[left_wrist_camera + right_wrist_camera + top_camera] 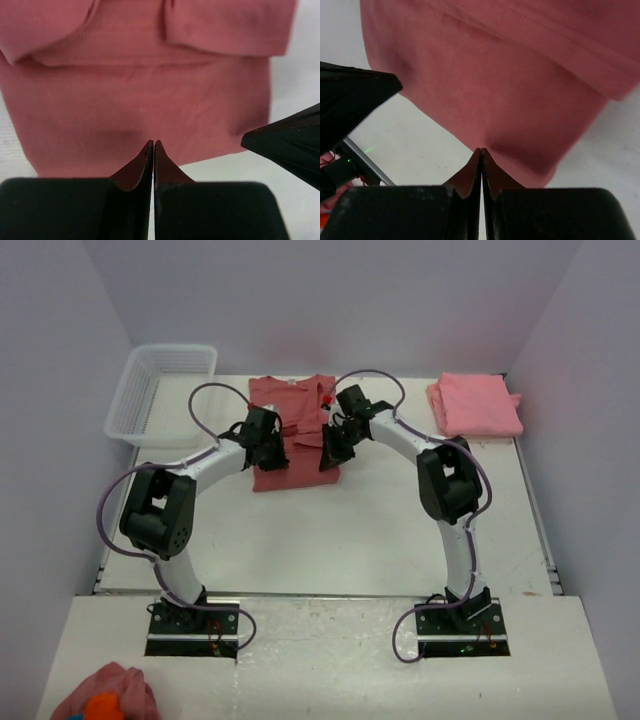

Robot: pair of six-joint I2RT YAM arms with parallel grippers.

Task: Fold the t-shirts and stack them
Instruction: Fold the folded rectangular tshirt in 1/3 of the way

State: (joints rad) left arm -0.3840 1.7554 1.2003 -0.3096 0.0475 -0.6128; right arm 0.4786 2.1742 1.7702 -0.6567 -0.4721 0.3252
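Nearest me, on the front ledge at the left, sits a small pink cloth lump (108, 696) with an orange patch. It is not one of the tees.

Further out, mid-bench (330, 540), both arms reach to the near hem of a dusty rose t-shirt (285, 398) that lies flat with its sleeves turned inward. The left gripper (152, 147) and right gripper (481, 152) each have their fingers pressed together right at that hem. I cannot tell if fabric is pinched between them.

At the far right lies a salmon t-shirt (478, 405), folded into a neat rectangle. At the far left stands a white basket (150, 390).

I judge the task about half done. One tee is folded, and the rose one needs its near half brought over and then stacking on the salmon one.
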